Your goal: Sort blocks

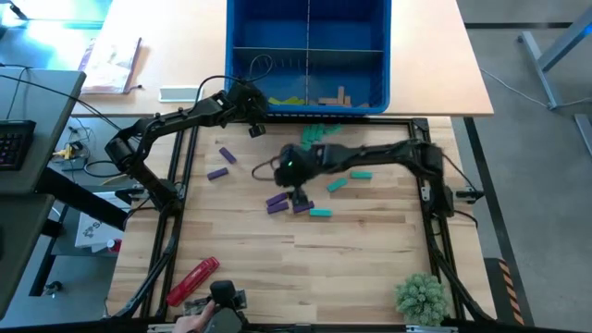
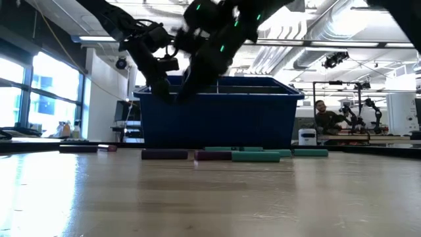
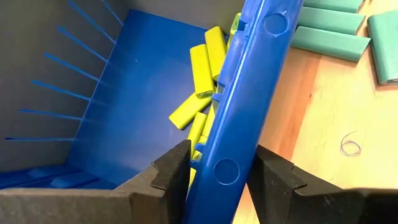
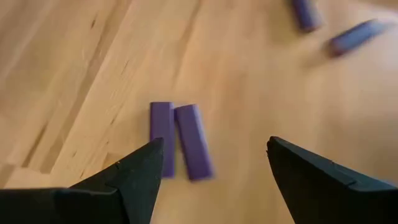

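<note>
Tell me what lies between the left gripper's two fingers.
The blue bin's near wall: the left gripper straddles it, one finger inside by the lime blocks, one outside over the table. The left wrist view shows it.

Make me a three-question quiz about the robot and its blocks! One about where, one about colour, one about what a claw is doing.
1. Where is the left gripper?
A. at the blue bin's wall
B. by the plant
C. on the red tool

2. What colour are the two blocks below the right gripper?
A. tan
B. purple
C. teal

3. The right gripper is:
A. open
B. holding a block
C. hidden

Answers: 1 A, its fingers straddle the wall; 2 B, both are purple; 3 A, its fingers are apart and empty.
</note>
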